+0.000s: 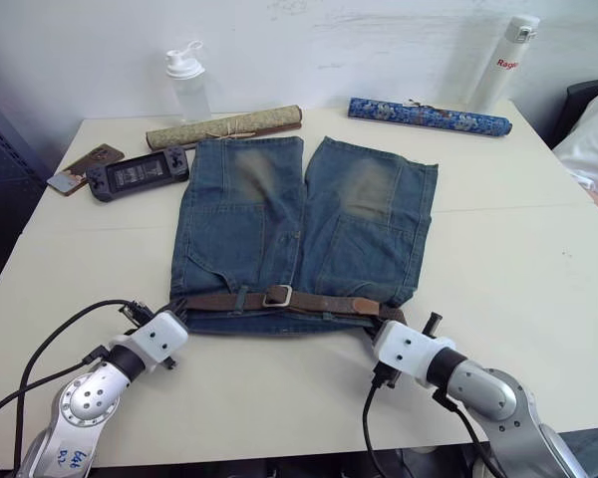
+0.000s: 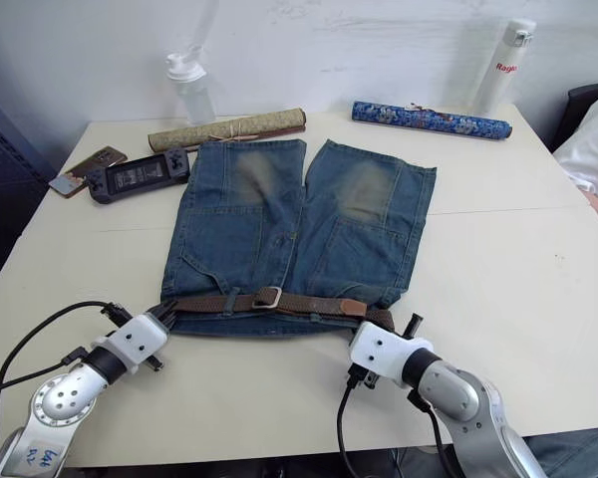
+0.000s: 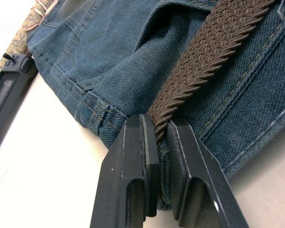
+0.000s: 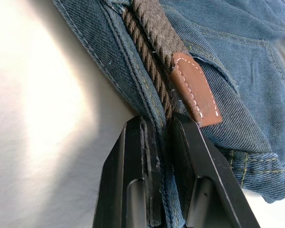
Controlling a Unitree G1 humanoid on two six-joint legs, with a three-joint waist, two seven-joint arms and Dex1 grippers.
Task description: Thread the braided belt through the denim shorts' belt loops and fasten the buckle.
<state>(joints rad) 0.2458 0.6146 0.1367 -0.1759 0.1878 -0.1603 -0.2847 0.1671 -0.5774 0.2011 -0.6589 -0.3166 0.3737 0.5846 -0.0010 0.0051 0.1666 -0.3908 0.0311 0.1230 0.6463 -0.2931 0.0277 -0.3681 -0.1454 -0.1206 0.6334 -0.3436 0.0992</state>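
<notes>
The denim shorts (image 1: 299, 214) lie flat on the table (image 1: 518, 249), waistband nearest me. Along the waistband runs the braided belt (image 1: 219, 300), passing under a belt loop (image 1: 241, 298). The silver buckle (image 1: 277, 295) sits mid-waist, and the tan leather tip (image 4: 192, 88) lies toward the right end. At the waistband's left end my left gripper (image 3: 160, 142) is shut on the belt and the denim under it. My right gripper (image 4: 162, 135) is shut on the waistband edge at the right end, with the belt's cord pinched alongside.
Behind the shorts lie a tan scroll (image 1: 224, 126), a blue scroll (image 1: 429, 115), a clear bottle (image 1: 187, 85) and a white flask (image 1: 505, 62). A game console (image 1: 140, 174) and a phone (image 1: 83, 166) are at the back left. A person's white sleeve (image 1: 593, 139) is at the right edge.
</notes>
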